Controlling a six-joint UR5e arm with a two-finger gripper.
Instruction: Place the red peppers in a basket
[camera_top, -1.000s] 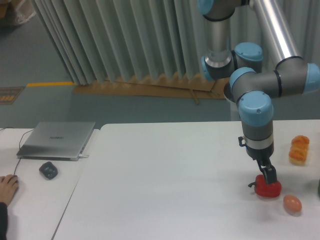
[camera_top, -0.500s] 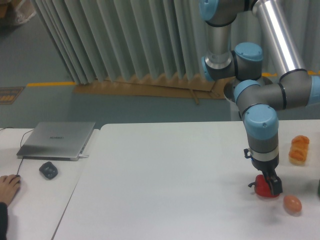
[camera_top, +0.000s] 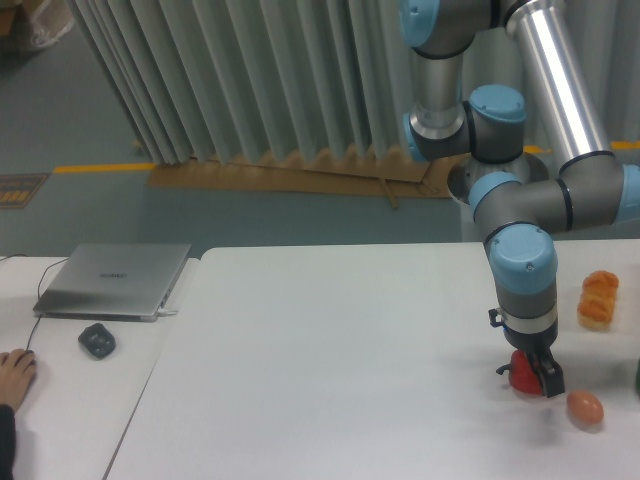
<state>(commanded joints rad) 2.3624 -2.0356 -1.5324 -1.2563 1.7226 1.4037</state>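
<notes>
Biggest thing you've got here is the grey-and-blue jointed robot arm, reaching down over the right side of the wide white table, and its black two-finger gripper is right down on the glossy red bell pepper near the table's front right. The fingers sit around the top of the pepper, but from this angle you can't tell whether they've clamped on it or are just straddling it, so I'd call that one unknown. The pepper looks like it's sitting on the table surface, so as far as I can judge you're at the grab stage: nothing's delivered, and the lift, carry and drop are all left. Catch is, no basket shows anywhere in view, so you'll have to find it off frame. Over on the left there's a closed silver laptop, well apart from the action. On the right edge, a lumpy orange bread-like thing sits beyond the pepper, clear of the arm. The one to watch is the small pinkish-orange egg-shaped thing, just beside the pepper, easy to nudge on the way up. Smallest bits: a dark grey mouse by the laptop, and a person's hand at the far left edge.
</notes>
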